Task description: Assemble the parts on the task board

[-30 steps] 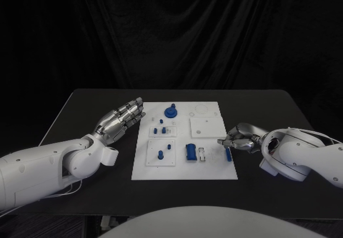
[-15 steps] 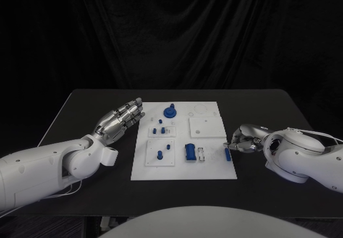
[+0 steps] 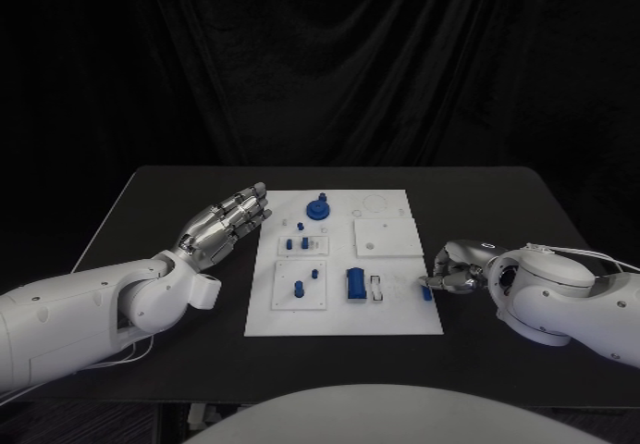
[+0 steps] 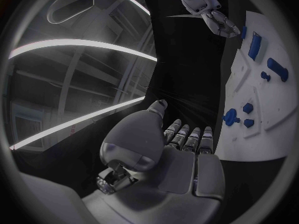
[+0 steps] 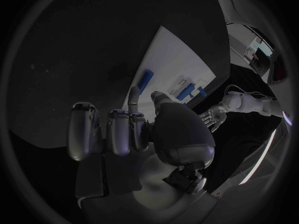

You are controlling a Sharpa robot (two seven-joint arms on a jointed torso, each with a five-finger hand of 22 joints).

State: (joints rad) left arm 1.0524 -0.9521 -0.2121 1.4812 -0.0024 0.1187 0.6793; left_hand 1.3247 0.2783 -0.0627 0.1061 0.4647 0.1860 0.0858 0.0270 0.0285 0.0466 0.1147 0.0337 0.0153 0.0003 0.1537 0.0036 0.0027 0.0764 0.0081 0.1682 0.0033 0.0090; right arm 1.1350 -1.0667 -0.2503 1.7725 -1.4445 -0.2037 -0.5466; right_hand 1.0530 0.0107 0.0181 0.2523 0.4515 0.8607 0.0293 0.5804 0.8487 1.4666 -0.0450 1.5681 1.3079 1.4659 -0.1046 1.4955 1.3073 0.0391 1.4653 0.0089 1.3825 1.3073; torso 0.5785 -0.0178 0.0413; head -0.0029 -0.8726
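The right hand partly hides a blue part; contact unclear.

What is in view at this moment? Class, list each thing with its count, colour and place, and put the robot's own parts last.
table: one, black, under everything.
task board: one, white, middle of the table, between the two hands.
raised plates: several, white, on the board.
round part: one, blue, far end of the board.
block part: one, blue, near half of the board.
small parts: several, blue, exact count unclear, on the left plates.
slim part: one, blue, at the board's right edge, by the right hand's fingers.
curtain: one, black, behind the table.
left hand: silver, fingers spread, left of the board, holding nothing.
right hand: silver, fingers curled at the slim part; grip unclear.
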